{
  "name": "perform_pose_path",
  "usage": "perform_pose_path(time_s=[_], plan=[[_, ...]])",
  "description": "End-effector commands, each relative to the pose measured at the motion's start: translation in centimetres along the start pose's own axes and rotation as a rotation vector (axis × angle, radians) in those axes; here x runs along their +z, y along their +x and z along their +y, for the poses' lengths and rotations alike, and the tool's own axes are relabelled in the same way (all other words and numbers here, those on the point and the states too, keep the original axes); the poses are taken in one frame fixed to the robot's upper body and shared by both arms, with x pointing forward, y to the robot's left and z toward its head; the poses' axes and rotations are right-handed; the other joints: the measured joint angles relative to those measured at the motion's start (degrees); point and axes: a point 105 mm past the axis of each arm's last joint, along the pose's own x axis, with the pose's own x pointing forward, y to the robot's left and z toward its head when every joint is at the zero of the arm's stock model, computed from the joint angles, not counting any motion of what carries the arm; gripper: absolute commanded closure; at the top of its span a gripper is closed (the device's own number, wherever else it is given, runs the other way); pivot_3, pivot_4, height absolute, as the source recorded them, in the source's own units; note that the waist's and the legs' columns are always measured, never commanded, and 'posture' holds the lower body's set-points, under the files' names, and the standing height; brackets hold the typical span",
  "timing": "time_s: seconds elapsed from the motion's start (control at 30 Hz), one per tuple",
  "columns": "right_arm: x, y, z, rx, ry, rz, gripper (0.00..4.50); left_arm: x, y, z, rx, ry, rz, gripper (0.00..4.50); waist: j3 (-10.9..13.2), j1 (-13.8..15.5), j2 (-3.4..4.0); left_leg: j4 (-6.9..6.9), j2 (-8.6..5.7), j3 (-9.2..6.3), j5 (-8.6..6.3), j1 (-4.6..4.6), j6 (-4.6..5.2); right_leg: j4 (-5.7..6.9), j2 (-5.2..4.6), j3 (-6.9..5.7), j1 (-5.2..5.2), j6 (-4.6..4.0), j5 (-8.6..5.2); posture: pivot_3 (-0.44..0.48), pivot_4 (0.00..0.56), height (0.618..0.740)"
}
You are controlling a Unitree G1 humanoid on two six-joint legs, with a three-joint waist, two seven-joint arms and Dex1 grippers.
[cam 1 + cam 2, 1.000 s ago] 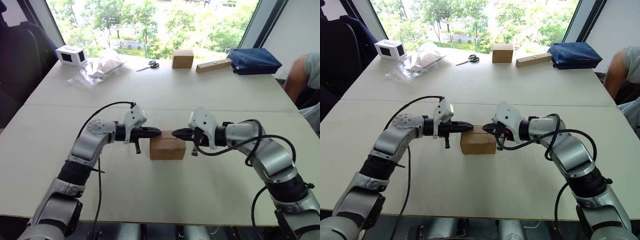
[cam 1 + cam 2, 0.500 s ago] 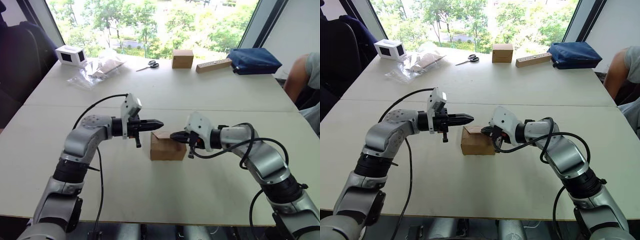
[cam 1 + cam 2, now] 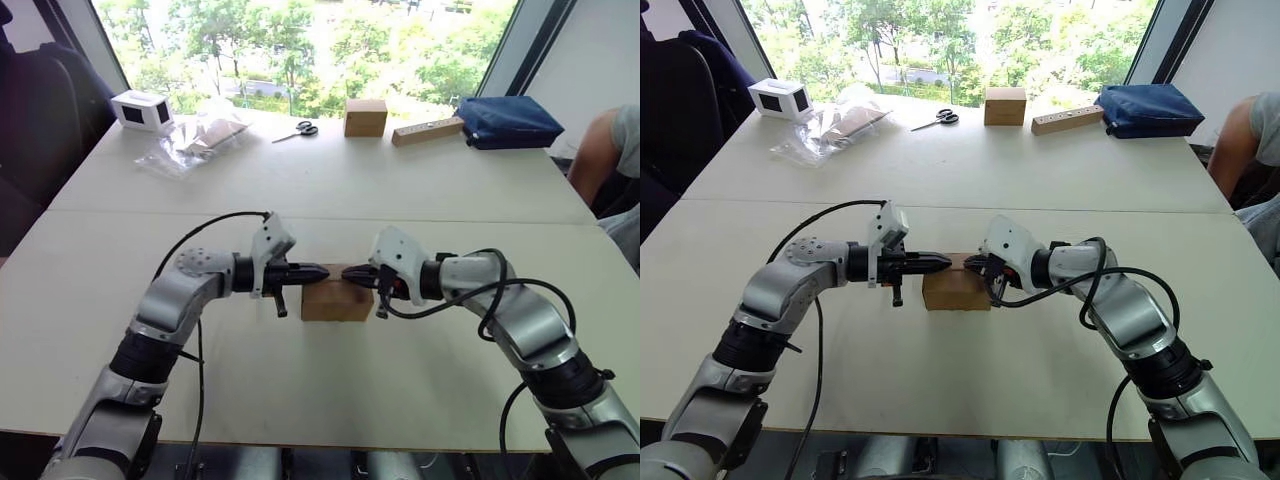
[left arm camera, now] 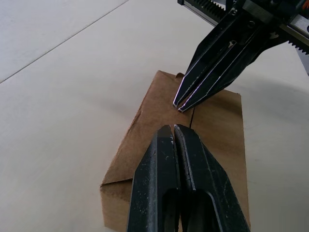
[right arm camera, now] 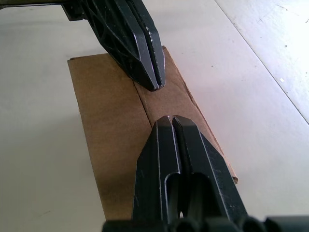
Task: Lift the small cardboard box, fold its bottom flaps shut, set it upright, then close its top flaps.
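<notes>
The small cardboard box (image 3: 337, 302) stands on the table between my two arms, brown and wider than tall. Its top flaps (image 5: 106, 111) lie flat, with a straight seam running between them. My left gripper (image 3: 322, 271) is shut, its tip over the left part of the box top. My right gripper (image 3: 347, 278) is also shut, and its tip points at the left one from the other side. The two tips nearly meet over the seam, as the left wrist view shows for the left gripper (image 4: 173, 128) and the right gripper (image 4: 181, 104). Neither gripper holds anything.
Along the far edge stand a cube-like brown box (image 3: 365, 117), a long tan bar-shaped box (image 3: 427, 131), a blue bag (image 3: 507, 121), scissors (image 3: 297, 130), a plastic bag (image 3: 200, 140) and a small white box (image 3: 141, 110). A person's arm (image 3: 600, 150) shows at the right.
My left gripper has come down from above the box's back left corner onto the box top. The flap that stood up half a second ago now lies flat. The right gripper barely moved.
</notes>
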Motion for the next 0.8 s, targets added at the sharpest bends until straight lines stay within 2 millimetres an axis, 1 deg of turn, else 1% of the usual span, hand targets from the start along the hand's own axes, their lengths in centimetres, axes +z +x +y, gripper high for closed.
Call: perform_pose_path(time_s=[0.03, 0.17, 0.47, 0.53, 0.6, 0.67, 0.73, 0.77, 0.8], plan=[[0.2, 0.0, 0.2, 0.004, -0.022, -0.007, 4.5, 0.5, -0.1, -0.1, -0.005, 0.061, 0.009, 4.43, 0.0, 0.0, 0.0, 0.0, 0.0, 0.0, 0.0, 0.0, 0.0, 0.0, 0.0, 0.0, 0.0, 0.0, 0.0, 0.0, 0.15, 0.74], [-0.1, 0.1, 0.4, 0.008, -0.016, -0.001, 4.5, 0.2, -0.3, 0.4, 0.013, 0.066, 0.021, 4.43, 0.0, 0.0, 0.0, 0.0, 0.0, 0.0, 0.0, 0.0, 0.0, 0.0, 0.0, 0.0, 0.0, 0.0, 0.0, 0.0, 0.15, 0.74], [-0.2, 0.1, 0.3, -0.001, -0.009, -0.003, 4.5, 0.1, -0.4, 0.4, 0.01, 0.069, 0.023, 4.43, 0.0, 0.0, 0.0, 0.0, 0.0, 0.0, 0.0, 0.01, 0.0, 0.0, 0.0, 0.0, 0.01, 0.0, 0.0, 0.0, 0.15, 0.74], [0.9, -0.2, -0.2, -0.017, 0.027, -0.082, 4.5, 2.0, -0.7, 0.7, 0.026, -0.02, -0.108, 4.43, 0.0, 0.0, 0.0, 0.0, 0.0, 0.0, 0.0, 0.01, 0.0, 0.0, 0.0, 0.0, 0.01, 0.0, 0.0, 0.0, 0.15, 0.74], [1.9, -0.6, -0.6, -0.029, 0.046, -0.142, 4.5, 3.1, -1.2, 1.1, 0.054, -0.065, -0.189, 4.43, 0.0, 0.0, -0.01, 0.01, 0.03, -0.01, 0.0, 0.0, 0.0, 0.01, 0.0, 0.0, 0.0, 0.0, 0.0, 0.0, 0.15, 0.74], [2.7, -1.5, -0.9, -0.042, 0.065, -0.201, 4.5, 4.6, -2.5, 2.2, 0.203, -0.027, -0.3, 4.43, 0.0, 0.0, -0.01, 0.0, 0.04, -0.03, 0.0, 0.0, 0.0, 0.0, -0.01, 0.0, 0.0, 0.01, 0.0, 0.0, 0.15, 0.74], [3.2, -2.1, -1.2, -0.059, 0.088, -0.245, 4.5, 5.0, -3.4, 2.3, 0.262, -0.024, -0.329, 4.43, 0.0, 0.0, -0.01, 0.0, 0.04, -0.03, 0.0, -0.01, 0.0, 0.0, -0.02, 0.0, 0.0, 0.01, 0.0, 0.0, 0.15, 0.74], [3.3, -2.3, -1.3, -0.062, 0.094, -0.253, 4.5, 5.0, -3.4, 2.2, 0.263, -0.028, -0.327, 4.43, 0.0, 0.0, 0.0, 0.0, 0.04, -0.03, 0.0, -0.01, 0.0, -0.01, -0.02, 0.0, 0.0, 0.01, 0.0, 0.0, 0.15, 0.74], [3.7, -2.9, -1.5, -0.086, 0.119, -0.295, 4.5, 4.4, -4.1, 1.9, 0.242, -0.058, -0.289, 4.43, 0.0, 0.0, -0.01, 0.0, 0.04, -0.03, 0.0, 0.0, 0.0, 0.0, -0.02, 0.0, 0.01, 0.01, 0.0, 0.0, 0.15, 0.74]])
